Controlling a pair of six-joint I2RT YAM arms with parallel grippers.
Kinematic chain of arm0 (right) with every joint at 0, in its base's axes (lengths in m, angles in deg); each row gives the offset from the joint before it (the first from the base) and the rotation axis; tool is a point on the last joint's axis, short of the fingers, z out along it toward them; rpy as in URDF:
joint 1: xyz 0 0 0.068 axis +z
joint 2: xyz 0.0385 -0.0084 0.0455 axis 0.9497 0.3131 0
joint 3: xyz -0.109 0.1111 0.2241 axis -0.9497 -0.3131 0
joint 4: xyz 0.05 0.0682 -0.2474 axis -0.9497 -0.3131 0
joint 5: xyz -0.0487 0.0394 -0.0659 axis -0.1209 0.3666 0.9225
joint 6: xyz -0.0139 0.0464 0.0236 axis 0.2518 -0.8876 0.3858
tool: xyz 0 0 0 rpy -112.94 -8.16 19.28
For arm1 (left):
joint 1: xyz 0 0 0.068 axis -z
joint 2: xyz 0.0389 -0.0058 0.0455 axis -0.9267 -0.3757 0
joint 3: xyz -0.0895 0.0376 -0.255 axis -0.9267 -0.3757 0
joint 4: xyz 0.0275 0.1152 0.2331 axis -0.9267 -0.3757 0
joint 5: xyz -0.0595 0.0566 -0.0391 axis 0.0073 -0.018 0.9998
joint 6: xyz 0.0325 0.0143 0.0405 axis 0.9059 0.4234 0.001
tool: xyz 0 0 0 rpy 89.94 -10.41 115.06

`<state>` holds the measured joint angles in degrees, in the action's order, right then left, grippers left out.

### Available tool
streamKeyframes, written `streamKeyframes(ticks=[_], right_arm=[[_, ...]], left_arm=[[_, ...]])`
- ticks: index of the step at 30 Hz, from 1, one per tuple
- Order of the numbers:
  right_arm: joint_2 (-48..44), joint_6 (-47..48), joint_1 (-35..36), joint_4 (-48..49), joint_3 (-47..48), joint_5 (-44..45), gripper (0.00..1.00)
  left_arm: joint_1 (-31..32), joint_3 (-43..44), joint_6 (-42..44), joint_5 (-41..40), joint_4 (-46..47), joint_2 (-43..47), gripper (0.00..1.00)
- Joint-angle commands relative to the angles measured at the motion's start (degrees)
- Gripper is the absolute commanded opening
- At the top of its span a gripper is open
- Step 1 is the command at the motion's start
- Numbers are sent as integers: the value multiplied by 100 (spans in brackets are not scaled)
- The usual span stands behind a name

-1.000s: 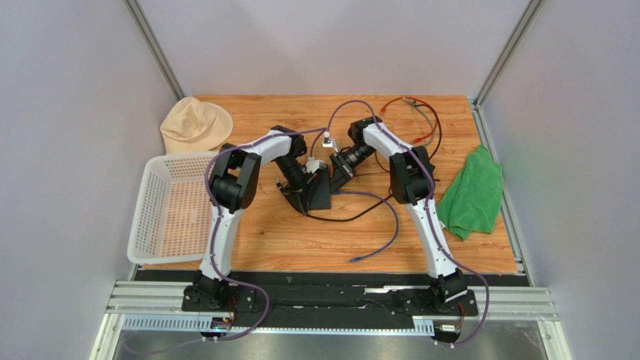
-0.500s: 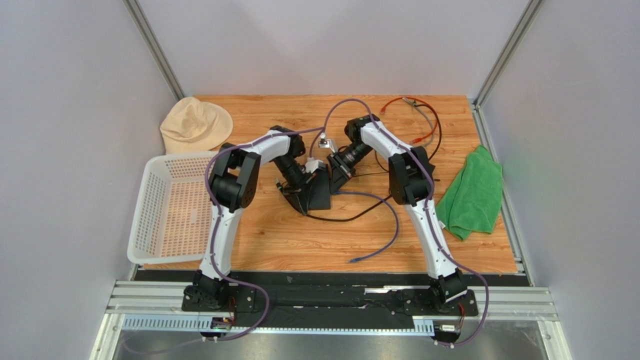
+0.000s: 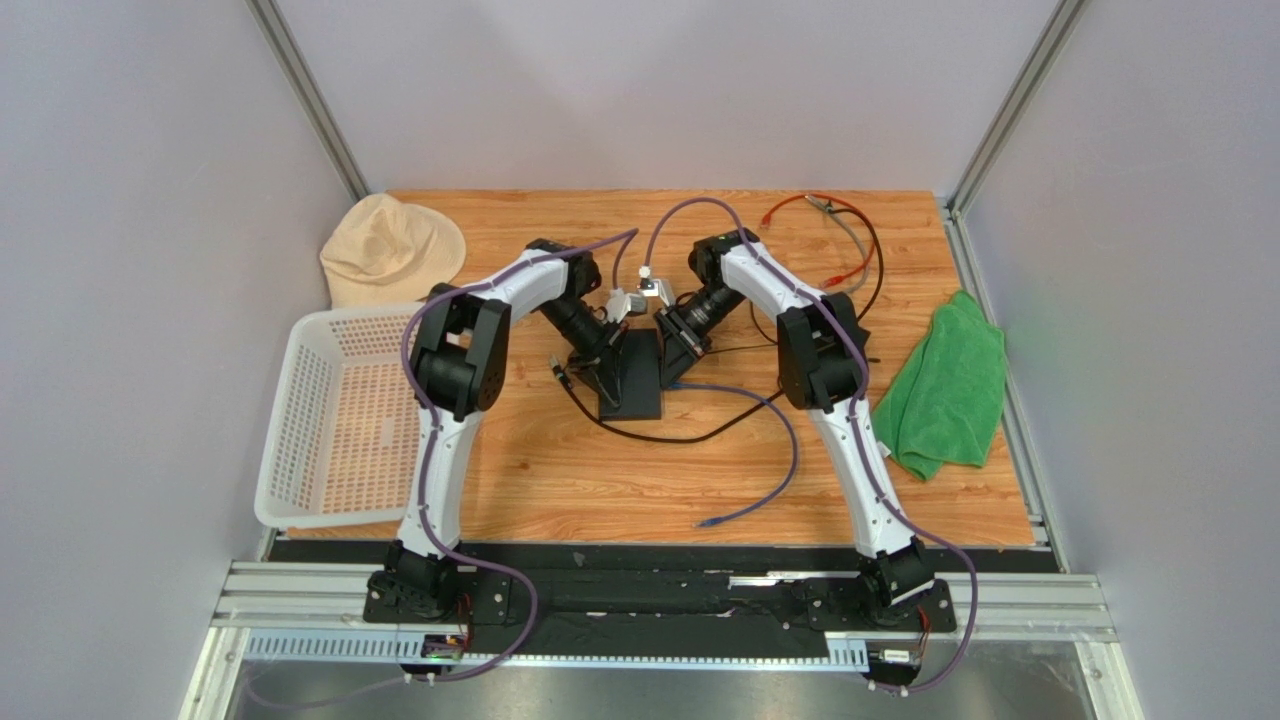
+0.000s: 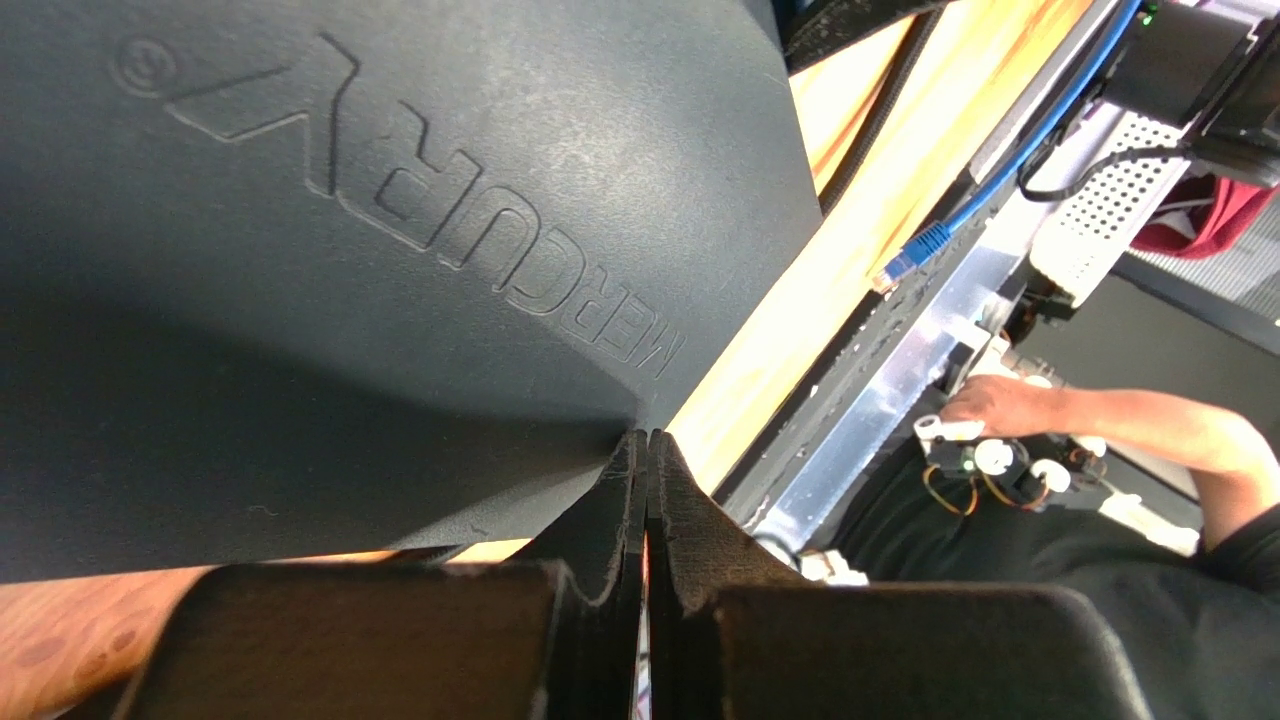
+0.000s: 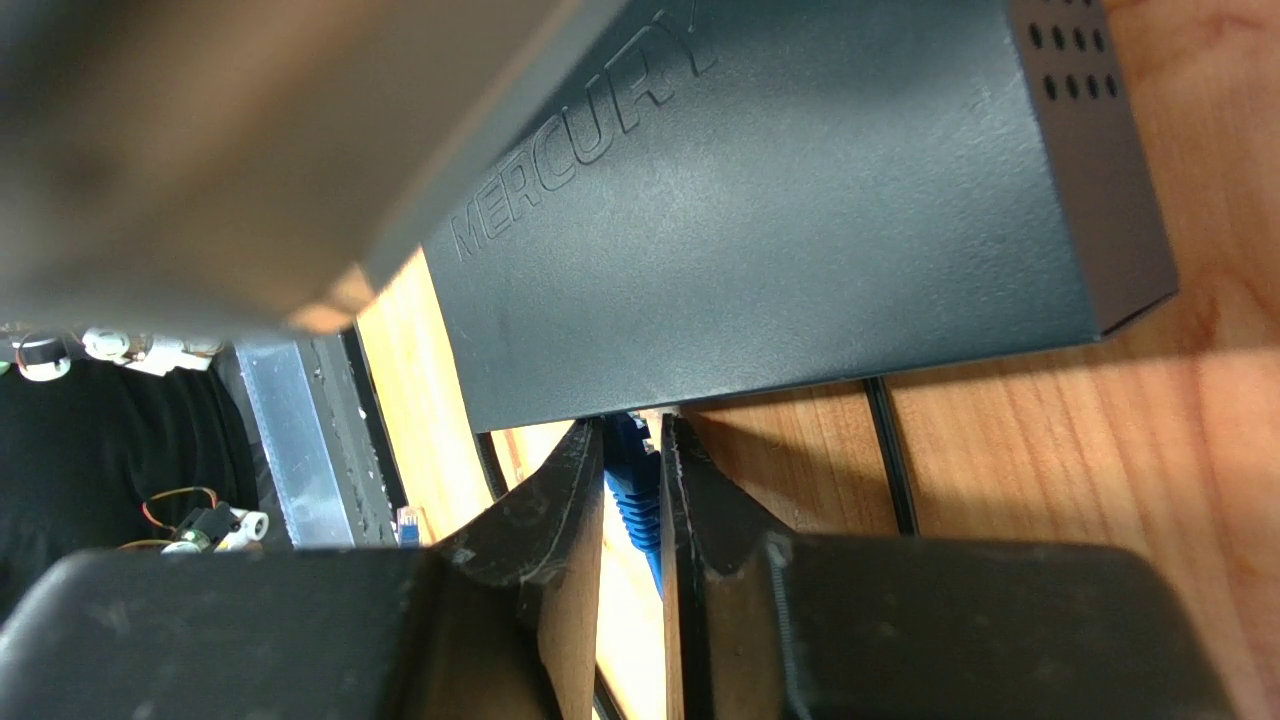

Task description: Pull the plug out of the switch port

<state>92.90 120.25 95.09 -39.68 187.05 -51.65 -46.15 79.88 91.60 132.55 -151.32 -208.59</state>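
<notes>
Wooden tabletop (image 3: pixel 601 480); plug (image 5: pixel 633 503) inside right tool (image 5: pixel 631 438)

I see the switch box (image 3: pixel 634 387) central on the table (image 3: pixel 571 480); the plug (image 5: pixel 631 495) sits at its right edge; the basket (image 3: pixel 286 435) lies left, the hat (image 3: pixel 388 248) behind it; the cloth (image 3: pixel 947 383) far right.

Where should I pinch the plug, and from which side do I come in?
Pinch the plug by its blue boot, just outside the switch edge, coming square-on to that edge. The switch lies flat, so the boot sticks out level; the right gripper clamps it there.
</notes>
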Motion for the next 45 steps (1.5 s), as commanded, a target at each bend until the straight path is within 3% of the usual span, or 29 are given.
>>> streamKeyframes(ticks=[1,20,32,45], right_arm=[[257,217,5,-1277,-216,1537,0],[160,-29,-48,-1365,-347,1844,0],[-411,814,-74,-1365,-919,2231,0],[-253,727,-145,-1356,-910,2143,0]], left_arm=[[10,52,-35,-810,392,-287,0],[116,-396,-474,-1785,506,-199,0],[142,-388,-422,-1750,471,-278,0],[151,-414,-334,-1715,471,-278,0]])
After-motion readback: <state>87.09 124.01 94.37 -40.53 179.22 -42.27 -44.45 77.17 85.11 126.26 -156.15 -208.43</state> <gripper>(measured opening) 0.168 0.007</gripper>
